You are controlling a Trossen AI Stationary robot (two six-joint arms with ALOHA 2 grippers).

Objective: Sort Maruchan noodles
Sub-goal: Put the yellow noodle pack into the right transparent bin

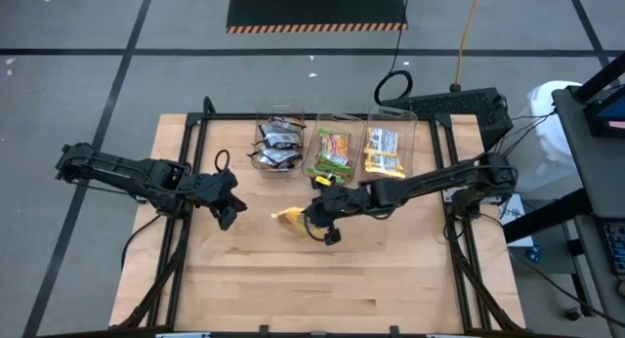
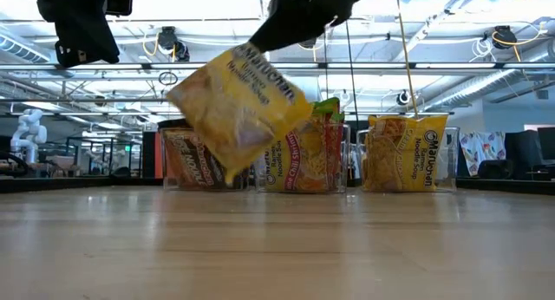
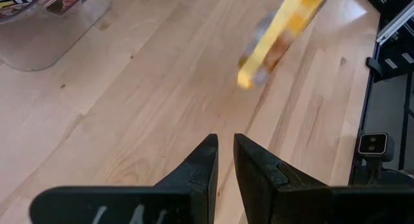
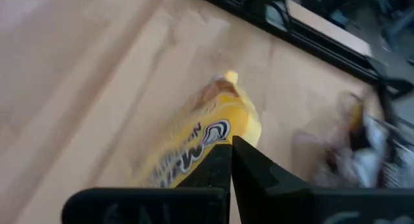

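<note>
Yellow noodle packet [image 2: 238,105] is clamped in the right pincer [image 1: 322,224], lifted off the table [image 1: 391,270]; needs carrying toward 1 o'clock into the yellow bin [image 1: 386,152]. Left pincer [image 1: 227,213] is parked slightly apart.

Three clear bins [image 1: 334,150] hold packets; one yellow packet [image 1: 289,219] hangs apart, in front of them.

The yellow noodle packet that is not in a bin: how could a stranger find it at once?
Start at the three clear bins along the table's far edge. Just in front of them, the right gripper holds a yellow packet above the wood. Unlike every other packet, it hangs in the air, outside any bin.
</note>
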